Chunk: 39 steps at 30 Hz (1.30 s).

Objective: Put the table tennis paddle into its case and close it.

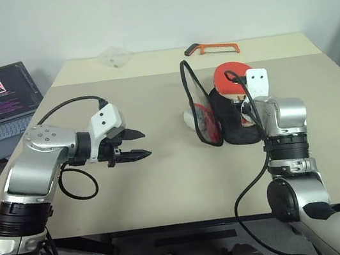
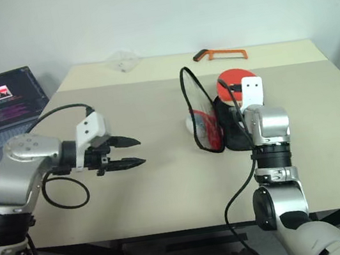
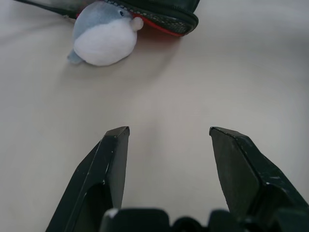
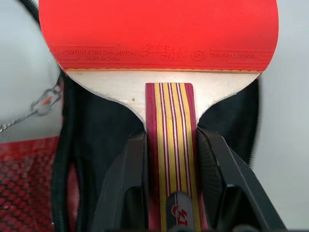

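R gripper (image 4: 169, 145) is clamped on the striped wooden handle of the table tennis paddle (image 4: 159, 34), fingers (image 4: 133, 174) pressed to either side of the grip. Paddle's red rubber face points away from the wrist, w/ dark lettering along its lower edge. In the head cam the paddle (image 1: 232, 76) sits at approx 1 o'clock from table centre, its red blade poking up above the black body of the case (image 1: 233, 120), R arm just behind it on the near side.

Case is open: one flap stands upright w/ black zipper rim forming a loop, red lining and black mesh panel visible at approx 9 o'clock of the paddle. Black half of the case lies directly beneath the paddle in the R wrist cam; can't tell whether blade touches it.

L gripper (image 1: 135, 144) hovers over bare table (image 1: 167, 192) at approx 9 o'clock from the case, well apart from it, jaws spread w/ nothing between them, tips pointing toward the case.

Small grey-and-white plush toy (image 3: 104, 36) lies on the table touching the case's edge, on the side facing the L gripper.

Orange-handled hacksaw (image 1: 212, 48) at far edge, approx 12 o'clock. Clear plastic item (image 1: 113, 57) at approx 11 o'clock. Open laptop (image 1: 0, 106) off the table's L side, approx 9–10 o'clock.
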Tool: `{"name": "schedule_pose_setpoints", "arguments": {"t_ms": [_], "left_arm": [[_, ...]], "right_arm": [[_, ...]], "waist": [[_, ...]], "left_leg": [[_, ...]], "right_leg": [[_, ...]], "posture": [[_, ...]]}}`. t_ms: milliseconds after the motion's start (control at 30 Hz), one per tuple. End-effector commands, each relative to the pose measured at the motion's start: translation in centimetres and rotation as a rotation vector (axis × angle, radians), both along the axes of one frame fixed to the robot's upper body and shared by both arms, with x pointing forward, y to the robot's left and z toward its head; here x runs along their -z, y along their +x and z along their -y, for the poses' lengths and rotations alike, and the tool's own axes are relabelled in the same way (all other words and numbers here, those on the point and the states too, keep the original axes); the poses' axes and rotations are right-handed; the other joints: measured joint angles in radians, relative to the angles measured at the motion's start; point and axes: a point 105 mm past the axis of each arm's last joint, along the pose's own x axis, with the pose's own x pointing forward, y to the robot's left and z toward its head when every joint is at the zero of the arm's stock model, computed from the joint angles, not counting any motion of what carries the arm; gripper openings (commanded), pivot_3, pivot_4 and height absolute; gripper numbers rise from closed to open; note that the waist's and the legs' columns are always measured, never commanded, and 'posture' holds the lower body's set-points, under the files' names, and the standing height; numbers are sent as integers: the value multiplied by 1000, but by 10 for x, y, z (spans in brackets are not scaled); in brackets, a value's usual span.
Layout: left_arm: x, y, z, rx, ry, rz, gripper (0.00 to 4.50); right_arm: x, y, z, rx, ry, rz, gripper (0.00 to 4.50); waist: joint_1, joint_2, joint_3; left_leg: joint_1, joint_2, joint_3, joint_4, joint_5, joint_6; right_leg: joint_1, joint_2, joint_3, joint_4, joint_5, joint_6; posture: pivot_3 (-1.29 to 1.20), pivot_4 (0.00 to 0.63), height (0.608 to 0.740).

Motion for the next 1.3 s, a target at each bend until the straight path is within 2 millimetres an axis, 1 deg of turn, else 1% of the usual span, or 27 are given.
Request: {"name": "schedule_pose_setpoints", "arguments": {"t_ms": [33,233,333,433,500,633,733,800,833,900,933,1000,1033,1067,1100,1133,1167,1200,1233,1300], "left_arm": [[-14,-5,0,6,-7,56,2891],[-14,-8,-1,-2,-7,54,2891],[-13,-8,-2,-6,-6,52,2891],[-12,-8,0,-1,-8,48,2891],[-11,-8,2,2,-9,47,2891],[-11,-6,3,8,-8,47,2891],[-11,-5,4,12,-7,49,2891],[-12,-5,5,14,-6,50,2891],[-12,-4,5,14,-5,51,2891],[-12,-4,5,16,-4,52,2891],[-12,-4,5,17,-4,52,2891],[-12,-3,6,17,-3,52,2891],[-11,-1,7,15,1,56,2891],[-10,2,6,5,7,63,2891],[-10,4,6,-2,12,68,2891],[-8,8,4,-18,21,77,2891],[-7,13,4,-31,29,89,2891],[-7,17,4,-45,21,98,2891],[-7,21,4,-55,10,102,2891],[-7,26,6,-58,-3,102,2891]], "right_arm": [[-12,2,-6,-23,-7,57,1017],[-3,-5,-7,-32,-16,22,1017],[-1,-11,-12,-48,-4,6,1017],[9,-15,-11,-34,-11,-18,1017],[12,-16,-8,-21,-10,-26,1017],[11,-14,-9,-31,10,-15,1017],[13,-12,-1,2,-17,-14,1017],[16,-11,5,27,-27,-18,1737],[16,-11,7,39,-27,-18,1963],[15,-9,10,54,-31,-11,2642],[14,-9,10,58,-31,-7,2921],[13,-8,9,52,-27,-3,3647],[9,-8,8,43,-23,7,3934],[5,-9,7,37,-17,19,4323],[2,-9,7,33,-13,28,4453],[-7,-10,9,24,-12,59,4453],[-20,-12,12,-9,-21,112,4453],[-36,-17,8,-119,-26,179,4453],[-47,-25,4,-220,-39,220,4453],[-60,-46,4,-431,-87,278,4453]], "waist": [[0,0,0],[-3,0,0],[-3,0,0],[-3,0,0],[-3,0,0],[-3,0,0],[-3,0,0],[-3,0,0],[-3,0,0],[-3,0,0],[-3,0,0],[-3,0,0],[-3,0,0],[-3,0,0],[-3,0,0],[-3,0,0],[-2,0,0],[-1,0,0],[3,1,0],[12,1,0]], "left_leg": [[0,0,0,0,0,0],[-1,0,-1,0,0,0],[0,0,-1,0,0,0],[0,0,-2,0,0,0],[0,0,-2,0,0,0],[0,0,-2,2,0,0],[0,0,-2,2,0,0],[0,0,-3,3,0,0],[0,0,-3,3,0,-1],[0,0,-3,4,0,-1],[0,0,-3,4,0,-1],[0,0,-3,4,1,-1],[0,0,-3,5,1,-1],[0,0,-3,5,1,-1],[0,0,-3,5,1,-1],[0,0,-3,6,1,-1],[0,0,-3,6,1,-1],[0,0,-3,7,1,-1],[0,0,-3,8,1,-1],[-1,0,-3,10,0,-1]], "right_leg": [[0,0,0,0,0,0],[0,0,-1,0,0,0],[0,0,-1,1,0,0],[0,1,-1,2,0,0],[0,1,-1,2,0,0],[0,1,-1,4,0,0],[0,1,-1,5,0,0],[0,1,-1,6,0,0],[0,1,-1,6,0,0],[0,1,-1,6,0,0],[0,1,-1,6,0,0],[0,1,-1,7,0,0],[0,1,-1,8,0,0],[0,1,-1,8,0,0],[0,1,-1,9,0,0],[0,1,-1,9,0,0],[0,1,-1,10,0,0],[0,1,-1,11,0,0],[-1,1,-1,11,0,0],[-1,1,-1,10,-1,0]], "posture": [[0,150,740],[0,150,740],[0,150,740],[0,150,740],[0,150,740],[0,150,740],[0,150,740],[0,150,740],[0,150,740],[0,150,740],[0,150,740],[0,150,740],[0,150,740],[0,150,740],[0,150,740],[0,150,740],[0,150,740],[0,150,740],[0,150,740],[0,150,740]]}}
